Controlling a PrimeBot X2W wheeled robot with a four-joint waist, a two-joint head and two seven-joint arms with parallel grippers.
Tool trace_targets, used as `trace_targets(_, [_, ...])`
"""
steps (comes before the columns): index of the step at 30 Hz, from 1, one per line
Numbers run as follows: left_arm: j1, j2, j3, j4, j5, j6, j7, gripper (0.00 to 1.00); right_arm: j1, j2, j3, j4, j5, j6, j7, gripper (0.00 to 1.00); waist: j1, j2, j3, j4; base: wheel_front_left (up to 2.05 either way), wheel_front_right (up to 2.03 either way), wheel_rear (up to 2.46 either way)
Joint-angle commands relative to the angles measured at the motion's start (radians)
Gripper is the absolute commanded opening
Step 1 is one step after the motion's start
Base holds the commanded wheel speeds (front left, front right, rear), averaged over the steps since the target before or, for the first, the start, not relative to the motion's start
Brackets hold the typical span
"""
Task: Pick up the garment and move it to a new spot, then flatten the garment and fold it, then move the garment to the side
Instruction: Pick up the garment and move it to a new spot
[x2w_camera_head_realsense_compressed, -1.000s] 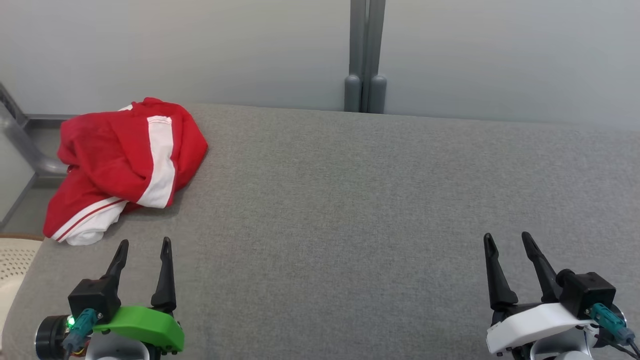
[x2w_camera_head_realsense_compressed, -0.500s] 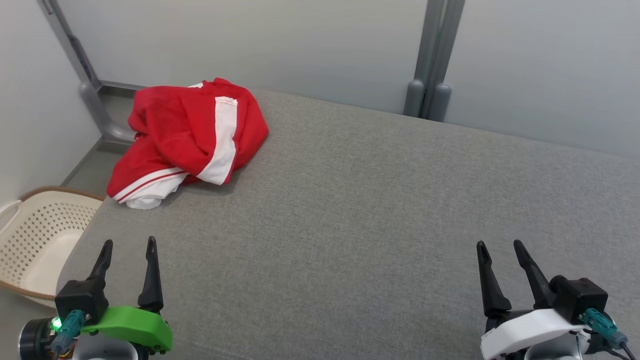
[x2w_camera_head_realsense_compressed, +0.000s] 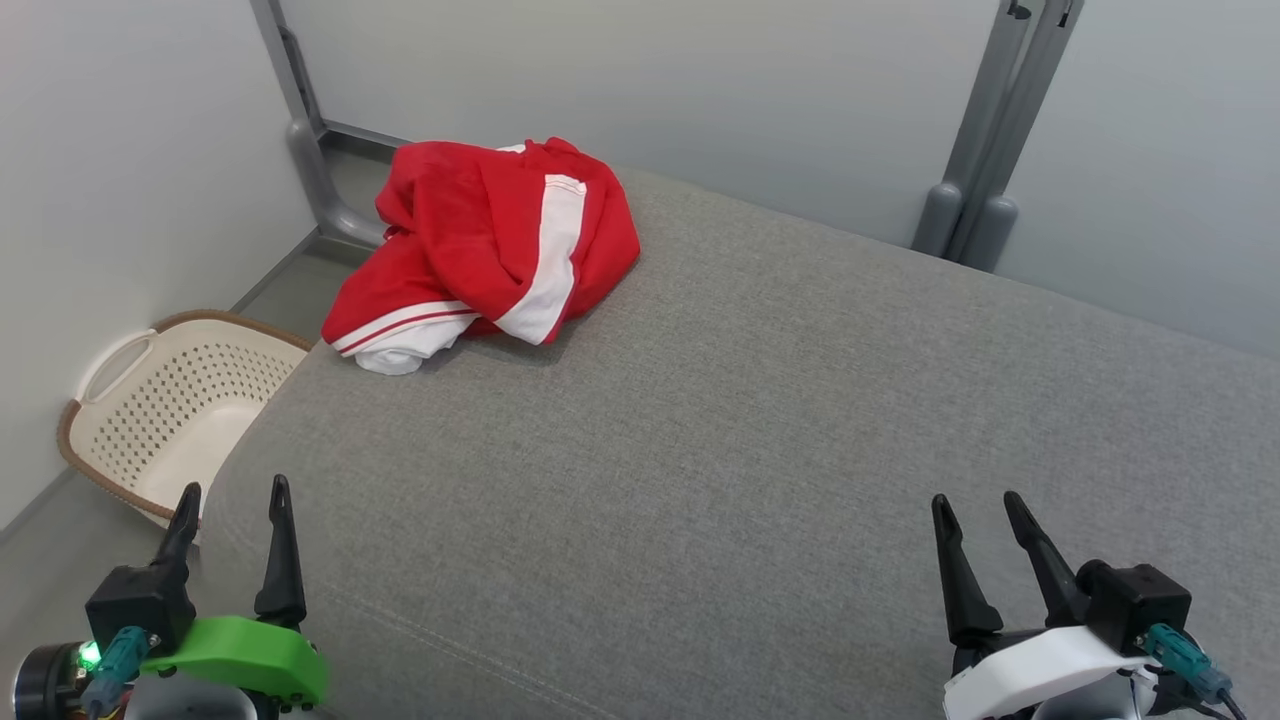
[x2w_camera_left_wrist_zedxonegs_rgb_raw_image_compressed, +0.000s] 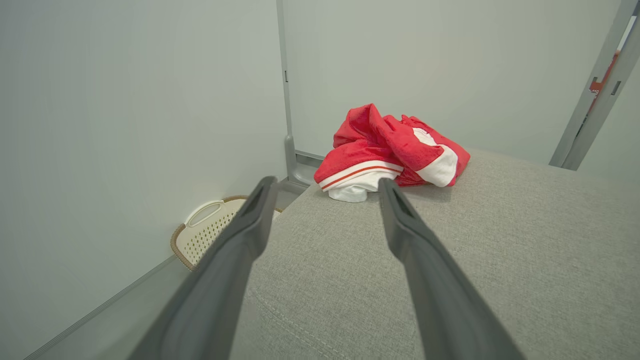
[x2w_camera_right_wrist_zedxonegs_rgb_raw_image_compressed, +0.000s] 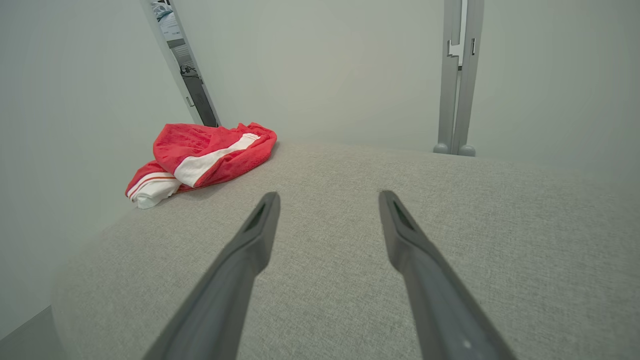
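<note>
The garment (x2w_camera_head_realsense_compressed: 490, 240) is a crumpled red piece with white stripes, heaped at the far left corner of the grey padded table (x2w_camera_head_realsense_compressed: 740, 420). It also lies ahead in the left wrist view (x2w_camera_left_wrist_zedxonegs_rgb_raw_image_compressed: 390, 150) and off to the left in the right wrist view (x2w_camera_right_wrist_zedxonegs_rgb_raw_image_compressed: 200, 157). My left gripper (x2w_camera_head_realsense_compressed: 233, 492) is open at the near left edge, well short of the garment. My right gripper (x2w_camera_head_realsense_compressed: 975, 500) is open at the near right, far from it. Nothing is between either pair of fingers.
A cream perforated laundry basket (x2w_camera_head_realsense_compressed: 160, 400) stands on the floor left of the table, also in the left wrist view (x2w_camera_left_wrist_zedxonegs_rgb_raw_image_compressed: 205, 232). Pale walls close off the left and back. A grey post (x2w_camera_head_realsense_compressed: 985, 150) rises behind the table's far right.
The head camera has turned to the left, so the garment now sits nearer the middle of the view and the basket has come into sight. Both grippers stay open and have turned left too.
</note>
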Motion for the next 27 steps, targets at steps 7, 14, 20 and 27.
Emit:
trace_targets(7, [0.022,0.003,-0.001,-0.001,-0.008,0.014,-0.01,1.0,-0.009,-0.003,0.004,0.006,0.004,0.0,-0.003,1.0,0.0,0.0,-0.002,0.023,0.0,0.0,0.0])
trace_targets(14, [-0.003,0.001,0.009,0.01,-0.026,0.018,-0.024,1.0,-0.016,-0.003,0.004,0.001,-0.009,0.0,0.005,1.0,0.0,0.0,0.012,-0.003,0.0,0.0,0.0])
trace_targets(20, [-0.069,-0.001,0.024,0.011,-0.054,0.019,-0.036,1.0,-0.031,-0.003,-0.027,-0.012,-0.032,0.0,0.019,1.0,0.0,0.0,0.05,-0.059,0.0,0.0,0.0])
trace_targets(27, [-0.264,0.01,0.026,0.038,-0.077,-0.001,-0.042,1.0,-0.072,-0.031,-0.07,-0.049,-0.055,0.0,0.044,1.0,0.0,0.0,0.148,-0.162,0.0,0.0,0.0])
